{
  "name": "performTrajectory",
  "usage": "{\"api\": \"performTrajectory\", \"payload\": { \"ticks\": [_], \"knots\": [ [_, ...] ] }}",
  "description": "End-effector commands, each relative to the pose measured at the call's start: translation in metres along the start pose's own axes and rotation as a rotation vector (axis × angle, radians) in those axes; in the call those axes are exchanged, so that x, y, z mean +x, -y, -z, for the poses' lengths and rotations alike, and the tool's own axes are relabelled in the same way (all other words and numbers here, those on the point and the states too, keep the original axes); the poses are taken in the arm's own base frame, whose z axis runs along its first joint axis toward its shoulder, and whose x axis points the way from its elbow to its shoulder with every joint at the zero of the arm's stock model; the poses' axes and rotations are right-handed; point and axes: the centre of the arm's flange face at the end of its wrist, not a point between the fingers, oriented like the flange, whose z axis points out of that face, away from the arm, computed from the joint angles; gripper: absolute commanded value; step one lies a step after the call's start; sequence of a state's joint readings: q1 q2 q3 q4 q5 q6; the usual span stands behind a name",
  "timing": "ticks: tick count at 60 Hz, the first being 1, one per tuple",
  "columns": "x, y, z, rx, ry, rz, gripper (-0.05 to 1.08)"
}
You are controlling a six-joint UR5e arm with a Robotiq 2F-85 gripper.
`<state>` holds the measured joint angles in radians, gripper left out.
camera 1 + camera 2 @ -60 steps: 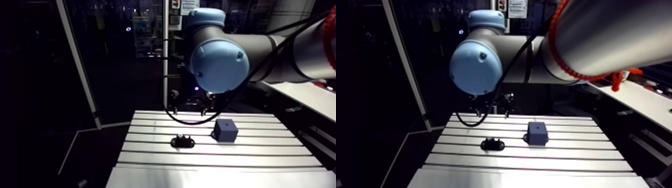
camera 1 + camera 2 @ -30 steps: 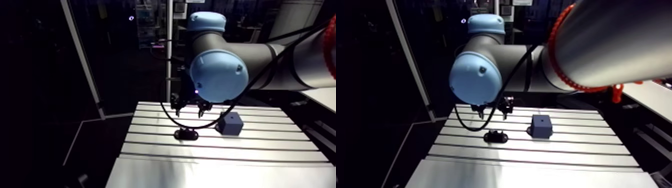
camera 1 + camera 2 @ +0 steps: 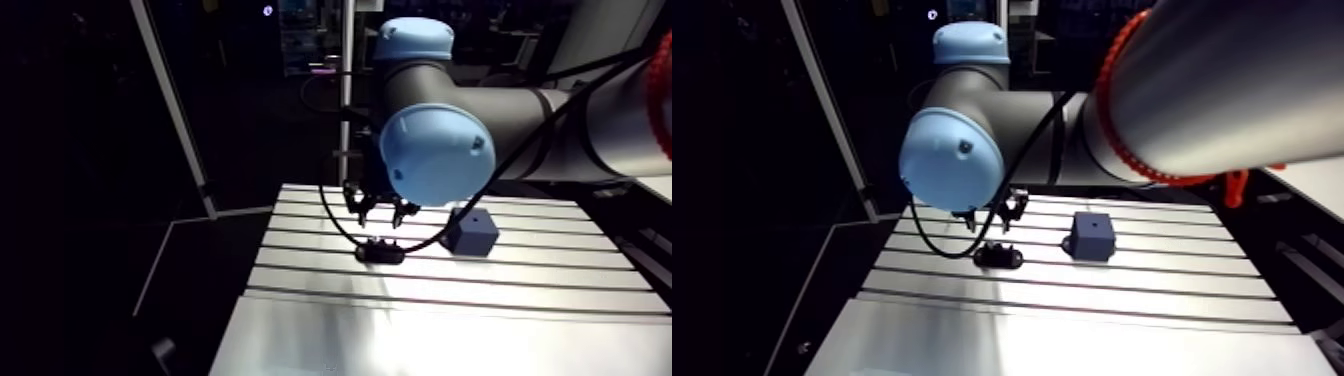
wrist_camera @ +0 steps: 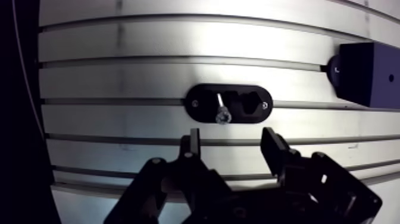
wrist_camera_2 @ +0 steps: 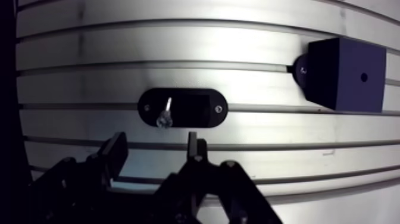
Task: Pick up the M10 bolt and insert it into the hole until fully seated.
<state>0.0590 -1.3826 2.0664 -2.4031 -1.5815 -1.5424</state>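
Arm view, pose: the wrist is reaching down at frame centre, with the claw (image 3: 380,218) hanging over the black holder (image 3: 380,253).
Arm view, counter (image 3: 450,300): it is carrying the holder mid-frame and the blue block (image 3: 470,232) right of it, apart.
Wrist view, claw: its fingers (image 4: 191,143) are standing released, gripping nothing.
Wrist view, M10 bolt (image 4: 221,110): it is standing upright in the holder just ahead of the claw, head toward the fingers.
Wrist view, block: it is sitting well off to the holder's side, its hole (image 4: 391,77) showing.
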Motion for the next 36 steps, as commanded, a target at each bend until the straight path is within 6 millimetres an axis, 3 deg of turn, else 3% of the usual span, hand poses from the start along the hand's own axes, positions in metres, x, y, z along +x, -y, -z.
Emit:
{"api": "performTrajectory", "payload": {
  "ticks": [1,36],
  "knots": [
    [0.001,0.0,-0.012,-0.001,0.009,0.001,0.44],
    [0.004,0.001,-0.028,-0.001,0.012,0.004,0.52]
  ]
}}
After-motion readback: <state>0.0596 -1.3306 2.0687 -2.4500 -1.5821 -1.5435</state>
